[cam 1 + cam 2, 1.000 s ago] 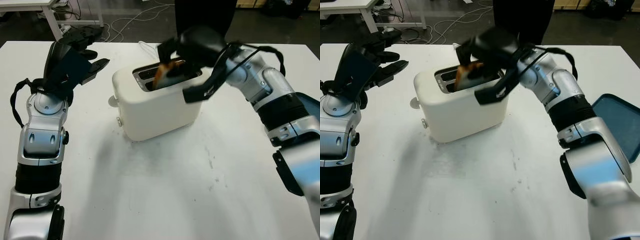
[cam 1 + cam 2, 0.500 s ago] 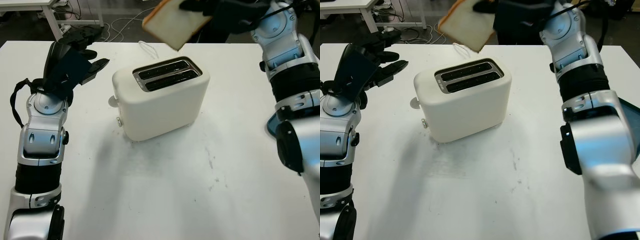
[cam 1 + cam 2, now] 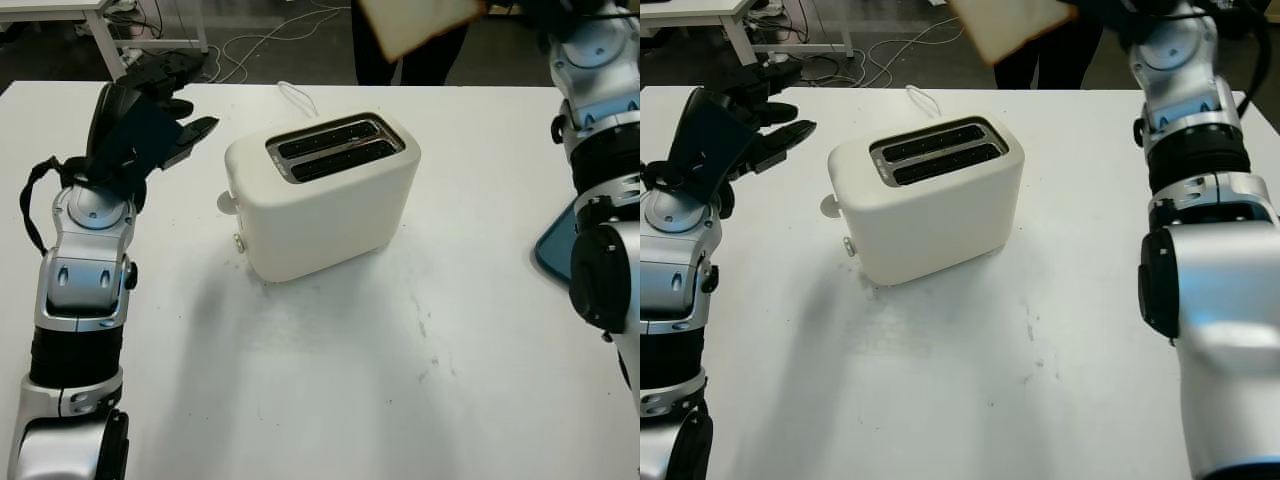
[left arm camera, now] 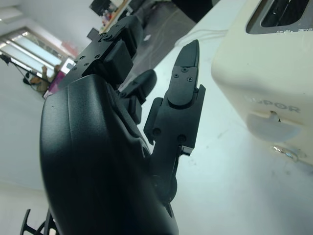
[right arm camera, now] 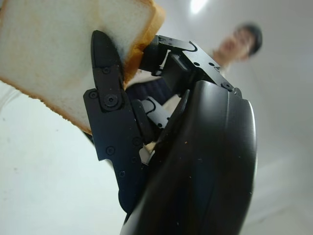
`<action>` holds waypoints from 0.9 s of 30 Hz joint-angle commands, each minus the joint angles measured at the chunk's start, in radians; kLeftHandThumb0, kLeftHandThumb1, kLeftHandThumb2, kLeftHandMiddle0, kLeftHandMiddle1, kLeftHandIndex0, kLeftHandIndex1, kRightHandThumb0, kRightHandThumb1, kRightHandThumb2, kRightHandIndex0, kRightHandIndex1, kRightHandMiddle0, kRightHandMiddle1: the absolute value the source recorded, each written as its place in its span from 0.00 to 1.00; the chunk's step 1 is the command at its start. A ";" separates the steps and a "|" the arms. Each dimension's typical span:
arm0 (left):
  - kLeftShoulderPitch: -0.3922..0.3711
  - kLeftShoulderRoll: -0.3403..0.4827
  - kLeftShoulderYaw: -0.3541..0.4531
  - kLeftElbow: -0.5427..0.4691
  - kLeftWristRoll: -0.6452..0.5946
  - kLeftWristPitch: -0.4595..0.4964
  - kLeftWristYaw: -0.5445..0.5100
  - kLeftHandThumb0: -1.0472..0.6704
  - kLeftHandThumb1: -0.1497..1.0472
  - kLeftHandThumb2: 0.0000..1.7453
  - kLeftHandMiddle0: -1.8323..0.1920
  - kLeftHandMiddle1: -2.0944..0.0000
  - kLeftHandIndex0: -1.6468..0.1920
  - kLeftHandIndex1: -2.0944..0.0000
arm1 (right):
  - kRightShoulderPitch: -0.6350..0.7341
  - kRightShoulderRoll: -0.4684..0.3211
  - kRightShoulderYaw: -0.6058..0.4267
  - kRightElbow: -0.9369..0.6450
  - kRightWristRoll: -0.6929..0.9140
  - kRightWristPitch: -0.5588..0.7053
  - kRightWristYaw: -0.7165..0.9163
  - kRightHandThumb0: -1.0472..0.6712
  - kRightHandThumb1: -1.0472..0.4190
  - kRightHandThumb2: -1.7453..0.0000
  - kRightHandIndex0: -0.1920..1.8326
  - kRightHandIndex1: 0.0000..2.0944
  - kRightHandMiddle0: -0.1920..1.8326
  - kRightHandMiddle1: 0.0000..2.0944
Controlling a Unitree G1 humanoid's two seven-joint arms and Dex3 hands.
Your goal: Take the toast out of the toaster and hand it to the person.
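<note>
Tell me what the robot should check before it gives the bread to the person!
1. Slice of pale toast with a brown crust pinched by the right hand: ok.
2. Toast clear of the cream plastic toaster, both slots empty: ok.
3. Person in dark clothes standing behind the white table: ok.
4. Person's hand ready to take it: cannot tell.
5. Left hand open, off to the toaster's side: ok.

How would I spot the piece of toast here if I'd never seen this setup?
Start at the cream toaster in the middle of the white table. Look up and beyond it, toward the person in dark clothes: the toast is held aloft in the right hand. It is the only pale, brown-crusted slice; both toaster slots are empty.
</note>
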 commanded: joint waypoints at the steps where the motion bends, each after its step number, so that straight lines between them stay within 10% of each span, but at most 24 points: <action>1: 0.005 0.004 0.004 -0.007 0.006 0.008 0.002 0.47 0.89 0.09 0.76 0.65 0.60 0.98 | 0.023 -0.016 -0.012 0.029 0.014 0.037 -0.045 0.34 0.09 0.78 0.60 0.83 0.49 0.83; 17: 0.004 0.006 -0.001 0.001 0.011 -0.009 0.004 0.47 0.89 0.08 0.76 0.65 0.59 0.98 | 0.066 0.010 -0.003 0.136 -0.005 0.190 -0.275 0.50 0.09 0.77 0.49 0.83 0.29 0.83; 20: 0.003 0.009 -0.004 -0.002 0.015 -0.003 0.004 0.46 0.89 0.08 0.75 0.64 0.59 0.98 | 0.082 0.012 0.011 0.140 -0.019 0.163 -0.295 0.52 0.09 0.76 0.43 0.83 0.36 0.44; 23: 0.002 0.006 -0.003 -0.005 0.014 0.007 0.005 0.46 0.89 0.08 0.76 0.65 0.59 0.98 | 0.083 0.018 0.019 0.153 -0.018 0.185 -0.283 0.53 0.09 0.77 0.38 0.82 0.26 0.75; 27: 0.003 0.005 -0.001 -0.003 0.013 0.003 0.007 0.46 0.89 0.08 0.76 0.64 0.59 0.98 | 0.088 0.024 0.011 0.165 -0.001 0.202 -0.248 0.54 0.09 0.76 0.46 0.83 0.24 0.83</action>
